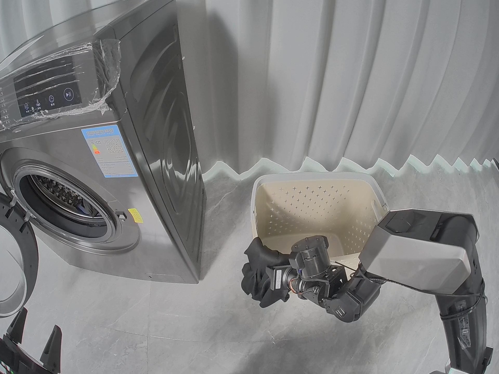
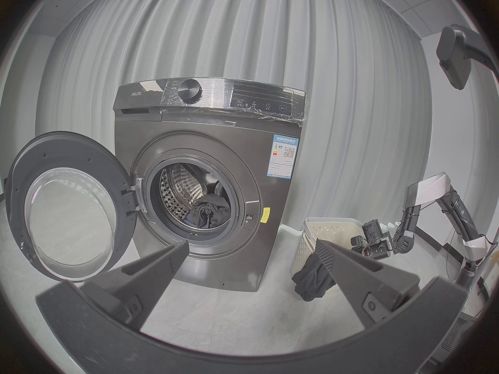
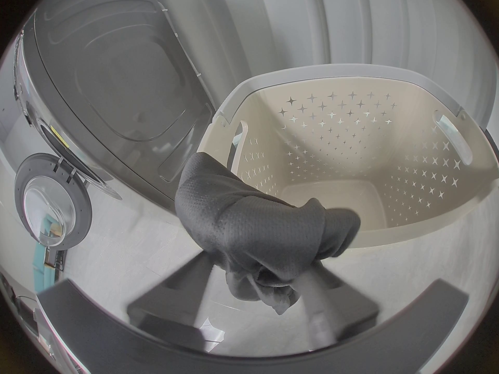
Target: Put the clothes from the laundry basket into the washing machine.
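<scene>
A black garment (image 1: 261,279) hangs bunched just outside the near left corner of the cream laundry basket (image 1: 270,193), above the floor. My right gripper (image 1: 274,279) is closing on it; in the right wrist view the cloth (image 3: 254,224) covers the fingertips of that gripper (image 3: 260,279). The basket's inside (image 3: 364,183) holds nothing. The grey washing machine (image 1: 104,146) stands to the left with its round door (image 2: 67,209) swung open, and dark clothes (image 2: 208,215) lie in the drum. My left gripper (image 1: 32,345) hangs open low in front of the machine, its fingers (image 2: 150,271) wide apart.
White curtains (image 1: 338,68) hang behind the machine and basket. Pale tiled floor (image 1: 171,318) stretches between the basket and the machine's front. The open door (image 1: 15,255) juts out toward my left arm.
</scene>
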You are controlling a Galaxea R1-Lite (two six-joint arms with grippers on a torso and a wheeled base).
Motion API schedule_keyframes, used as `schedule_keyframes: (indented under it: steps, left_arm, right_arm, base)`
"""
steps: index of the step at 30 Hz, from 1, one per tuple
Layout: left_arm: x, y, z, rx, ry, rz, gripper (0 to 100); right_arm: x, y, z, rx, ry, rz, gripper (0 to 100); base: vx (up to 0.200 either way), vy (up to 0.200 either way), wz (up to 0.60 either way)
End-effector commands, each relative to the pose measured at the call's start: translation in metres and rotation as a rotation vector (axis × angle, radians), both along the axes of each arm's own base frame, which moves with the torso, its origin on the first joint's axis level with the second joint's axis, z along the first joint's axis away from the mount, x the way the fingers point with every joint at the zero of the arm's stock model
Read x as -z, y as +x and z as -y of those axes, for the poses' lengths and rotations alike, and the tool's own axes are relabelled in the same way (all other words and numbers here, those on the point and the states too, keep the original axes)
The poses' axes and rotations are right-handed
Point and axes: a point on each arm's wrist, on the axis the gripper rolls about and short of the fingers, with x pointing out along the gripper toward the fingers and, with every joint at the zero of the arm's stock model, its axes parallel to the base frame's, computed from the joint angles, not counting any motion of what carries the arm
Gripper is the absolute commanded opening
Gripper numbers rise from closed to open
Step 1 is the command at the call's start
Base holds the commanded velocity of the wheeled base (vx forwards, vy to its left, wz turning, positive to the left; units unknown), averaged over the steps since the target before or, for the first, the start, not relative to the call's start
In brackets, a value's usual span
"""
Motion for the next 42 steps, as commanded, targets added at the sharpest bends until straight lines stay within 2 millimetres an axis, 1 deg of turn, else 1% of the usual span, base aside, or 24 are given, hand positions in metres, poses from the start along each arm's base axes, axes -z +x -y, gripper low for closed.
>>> schedule_keyframes:
  steps: [1, 6, 10, 15, 17, 18, 19, 20, 21, 22, 23, 24, 25, 26, 28, 32, 34, 35, 42]
  left_arm:
    - [0.005, 0.000, 0.000, -0.001, -0.001, -0.001, 100]
    - [0.005, 0.000, 0.000, -0.002, -0.001, -0.001, 100]
    - [0.005, 0.000, 0.000, -0.002, -0.002, 0.000, 100]
    - [0.005, 0.000, 0.000, -0.002, -0.004, 0.000, 100]
    - [0.005, 0.000, 0.000, -0.004, -0.004, 0.000, 100]
    - [0.005, 0.000, 0.000, -0.004, -0.004, 0.000, 100]
    - [0.005, 0.000, 0.000, -0.002, -0.004, 0.000, 100]
    - [0.005, 0.000, 0.000, -0.002, -0.004, 0.000, 100]
    - [0.005, 0.000, 0.000, -0.002, -0.004, 0.000, 100]
    - [0.005, 0.000, 0.000, -0.002, -0.004, 0.000, 100]
    - [0.005, 0.000, 0.000, -0.002, -0.004, 0.000, 100]
    - [0.005, 0.000, 0.000, -0.002, -0.004, 0.000, 100]
    - [0.005, 0.000, 0.000, -0.002, -0.004, 0.000, 100]
    - [0.005, 0.000, 0.000, -0.004, -0.004, 0.000, 100]
    - [0.005, 0.000, 0.000, -0.002, -0.004, 0.000, 100]
    - [0.005, 0.000, 0.000, -0.003, -0.008, 0.000, 100]
    - [0.005, 0.000, 0.000, -0.003, -0.008, 0.000, 100]
    - [0.005, 0.000, 0.000, -0.005, -0.009, 0.000, 100]
    - [0.005, 0.000, 0.000, -0.005, -0.012, 0.000, 100]
  right_arm:
    - [0.000, -0.002, 0.000, -0.003, -0.001, -0.002, 0]
    - [0.000, -0.003, 0.000, -0.003, -0.001, -0.007, 0]
    - [-0.001, -0.015, 0.004, -0.010, -0.007, -0.018, 0]
    - [-0.019, -0.035, 0.007, -0.041, 0.025, 0.037, 0]
    - [-0.030, -0.044, 0.010, -0.056, 0.042, 0.064, 0]
    - [-0.030, -0.044, 0.010, -0.056, 0.042, 0.064, 0]
    - [-0.042, -0.054, 0.014, -0.063, 0.056, 0.094, 0]
    - [-0.046, -0.058, 0.016, -0.066, 0.055, 0.110, 0]
    - [-0.054, -0.063, 0.018, -0.067, 0.065, 0.143, 0]
    - [-0.057, -0.064, 0.019, -0.069, 0.069, 0.153, 0]
    - [-0.069, -0.070, 0.023, -0.079, 0.084, 0.208, 0]
    - [-0.075, -0.071, 0.025, -0.084, 0.093, 0.242, 0]
    - [-0.075, -0.071, 0.025, -0.084, 0.093, 0.242, 0]
    - [-0.089, -0.076, 0.029, -0.093, 0.121, 0.327, 0]
    - [-0.099, -0.080, 0.033, -0.102, 0.148, 0.399, 0]
    - [-0.112, -0.090, 0.041, -0.116, 0.173, 0.464, 0]
    - [-0.121, -0.097, 0.042, -0.137, 0.197, 0.484, 0]
    - [-0.130, -0.102, 0.042, -0.156, 0.221, 0.504, 0]
    - [-0.172, -0.116, 0.051, -0.172, 0.269, 0.630, 0]
  base:
    - [0.000, 0.000, 0.00]
    - [0.000, 0.000, 0.00]
    - [0.000, 0.000, 0.00]
    - [0.000, 0.000, 0.00]
    - [0.000, 0.000, 0.00]
    - [0.000, 0.000, 0.00]
    - [0.000, 0.000, 0.00]
    - [0.000, 0.000, 0.00]
    - [0.000, 0.000, 0.00]
    - [0.000, 0.000, 0.00]
    - [0.000, 0.000, 0.00]
    - [0.000, 0.000, 0.00]
    - [0.000, 0.000, 0.00]
    - [0.000, 0.000, 0.00]
    - [0.000, 0.000, 0.00]
    - [0.000, 0.000, 0.00]
    - [0.000, 0.000, 0.00]
    - [0.000, 0.000, 0.00]
    - [0.000, 0.000, 0.00]
